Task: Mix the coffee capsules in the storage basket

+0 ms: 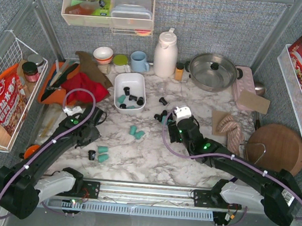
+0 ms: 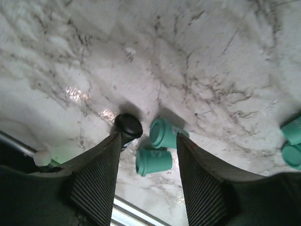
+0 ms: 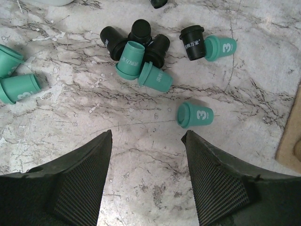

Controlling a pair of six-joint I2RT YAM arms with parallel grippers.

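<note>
The white storage basket [image 1: 131, 83] stands left of centre at the back and holds a few teal and black coffee capsules [image 1: 127, 99]. More capsules lie loose on the marble. One teal pair [image 1: 136, 132] lies mid-table. A mixed cluster [image 3: 141, 47] and a single teal one marked 3 [image 3: 195, 115] lie just ahead of my right gripper [image 3: 146, 135], which is open and empty above bare marble; it also shows in the top view [image 1: 167, 126]. My left gripper [image 2: 149, 141] is open above two teal capsules [image 2: 157, 148], with a black one [image 2: 127, 126] at its left fingertip. In the top view the left gripper [image 1: 95, 142] is near the front left.
A white thermos jug [image 1: 165, 53], a blue mug [image 1: 139, 62], an orange-capped jar [image 1: 179, 71] and a steel pan [image 1: 213, 71] line the back. A red cloth [image 1: 84, 88] lies left of the basket. A round wooden board [image 1: 277, 148] sits at the right, and a wire rack [image 1: 9, 95] at the left.
</note>
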